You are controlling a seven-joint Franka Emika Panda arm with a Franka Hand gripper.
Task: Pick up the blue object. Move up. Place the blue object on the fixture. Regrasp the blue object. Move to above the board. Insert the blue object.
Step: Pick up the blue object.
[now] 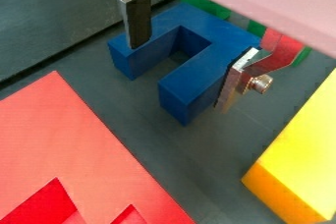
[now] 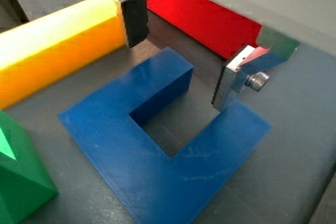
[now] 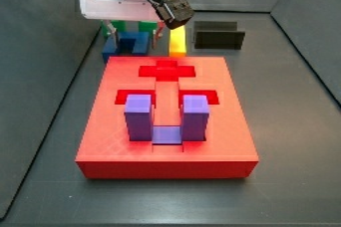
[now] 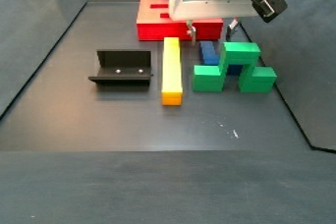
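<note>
Gripper (image 2: 191, 51) is low over the blue object (image 2: 164, 135), fingers apart, one finger (image 1: 136, 20) over an arm of the block, not clamped. The blue object lies flat on the table between the board (image 3: 167, 112) and the green block (image 4: 237, 67), beside the yellow bar (image 4: 170, 69). Fixture (image 4: 120, 68) stands well apart.

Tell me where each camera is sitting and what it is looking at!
Wrist view: rides on the arm, looking down at the blue object on the floor; both fingers of the gripper show.
Wrist view: same spot, other side, looking down at the blue object with the gripper above it.
Side view: sits by the board, looking across it toward the gripper.
Side view: sits opposite, past the fixture, looking toward the gripper.
All four share the blue object.
</note>
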